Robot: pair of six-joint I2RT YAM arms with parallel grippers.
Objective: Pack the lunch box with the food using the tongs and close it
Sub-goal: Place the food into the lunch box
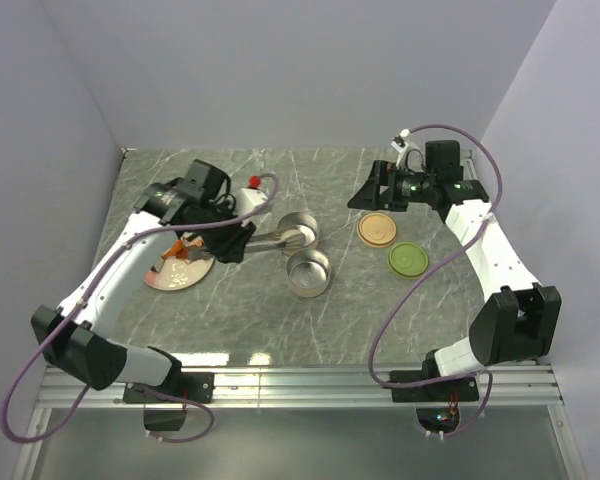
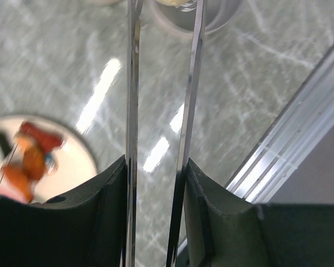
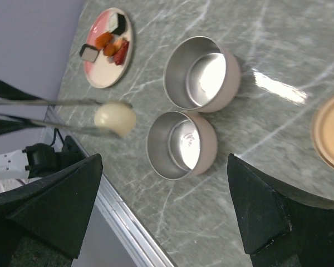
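Observation:
My left gripper (image 1: 242, 238) (image 2: 156, 167) is shut on the tongs (image 1: 280, 238) (image 2: 132, 83), squeezing their two slim arms. Their tips pinch a whitish ball (image 3: 115, 118) of food in the air, close by the two open steel tins (image 1: 300, 228) (image 1: 308, 273) (image 3: 200, 72) (image 3: 181, 144). Both tins look empty inside. The pale orange lid (image 1: 377, 230) (image 3: 328, 133) and the green lid (image 1: 409, 259) lie flat to the right of the tins. My right gripper (image 1: 372, 192) (image 3: 164, 206) hovers open above the table behind the orange lid, holding nothing.
A pink plate (image 1: 185, 278) (image 3: 103, 78) (image 2: 72, 167) sits left of the tins under my left arm, carrying orange-red chunks (image 3: 112, 45) and dark-and-white pieces (image 3: 89, 53). A metal rail (image 1: 300, 380) runs along the table's near edge. Walls close in the back and sides.

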